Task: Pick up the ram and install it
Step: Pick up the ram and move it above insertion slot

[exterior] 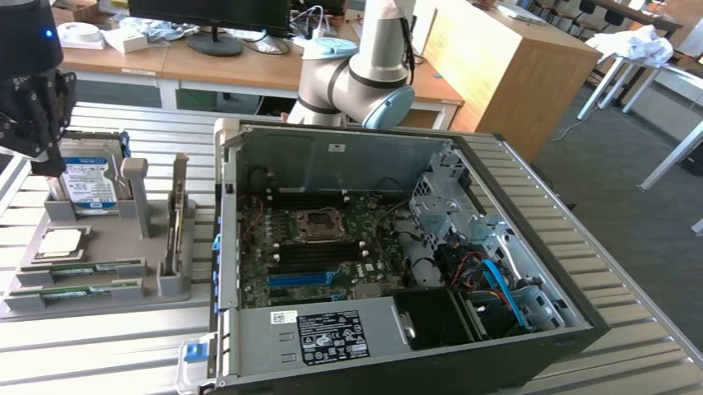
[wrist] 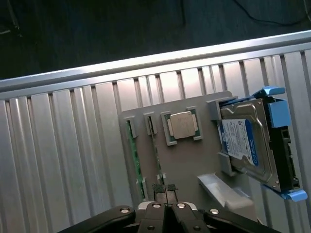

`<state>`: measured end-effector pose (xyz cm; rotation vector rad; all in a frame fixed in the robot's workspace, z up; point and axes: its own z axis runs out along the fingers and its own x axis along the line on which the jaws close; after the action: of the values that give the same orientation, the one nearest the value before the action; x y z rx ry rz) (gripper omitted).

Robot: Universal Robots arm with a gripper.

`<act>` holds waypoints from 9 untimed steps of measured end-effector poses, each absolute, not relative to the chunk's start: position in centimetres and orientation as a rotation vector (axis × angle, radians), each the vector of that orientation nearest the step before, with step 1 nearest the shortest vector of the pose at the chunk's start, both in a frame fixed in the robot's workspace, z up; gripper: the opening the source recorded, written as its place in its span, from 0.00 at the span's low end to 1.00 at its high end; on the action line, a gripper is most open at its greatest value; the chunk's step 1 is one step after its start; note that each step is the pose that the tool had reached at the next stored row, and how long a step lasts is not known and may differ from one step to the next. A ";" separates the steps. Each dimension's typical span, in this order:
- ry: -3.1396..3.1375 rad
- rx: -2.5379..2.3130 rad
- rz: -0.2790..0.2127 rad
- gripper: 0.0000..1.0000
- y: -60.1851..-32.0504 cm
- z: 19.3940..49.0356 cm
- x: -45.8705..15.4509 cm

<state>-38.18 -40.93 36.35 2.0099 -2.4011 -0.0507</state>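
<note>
The ram (exterior: pixel 90 268) (wrist: pixel 131 150) is showing as a long, thin green strip standing on its long edge in a slot of the grey tray (exterior: pixel 110 303) (wrist: pixel 194 160), with a second ram stick (exterior: pixel 86 289) (wrist: pixel 156 153) lying parallel just beside it in its own slot. The gripper (exterior: pixel 46 161) (wrist: pixel 164 188) is hanging above the tray with its fingers clenched together, grasping nothing. On the same tray, a square silver processor chip (exterior: pixel 61 242) (wrist: pixel 183 125) is sitting near the sticks, and a hard drive (exterior: pixel 88 183) (wrist: pixel 245 141) in a blue bracket is resting beyond it. At the exterior view's right, the open computer case (exterior: pixel 516 206) is exposing its motherboard (exterior: pixel 318 247), and the case's near wall is standing between tray and board.
</note>
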 end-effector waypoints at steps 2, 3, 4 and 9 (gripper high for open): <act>-2.370 2.046 -0.050 0.10 -40.9 36.3 -38.2; -2.355 2.062 -0.050 0.10 -40.9 36.3 -38.2; -2.340 2.078 -0.049 0.10 -40.9 36.3 -38.2; -2.300 2.120 -0.047 0.10 -40.9 36.4 -38.2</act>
<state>-38.18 -40.93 36.35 2.1201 -2.3002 -0.0472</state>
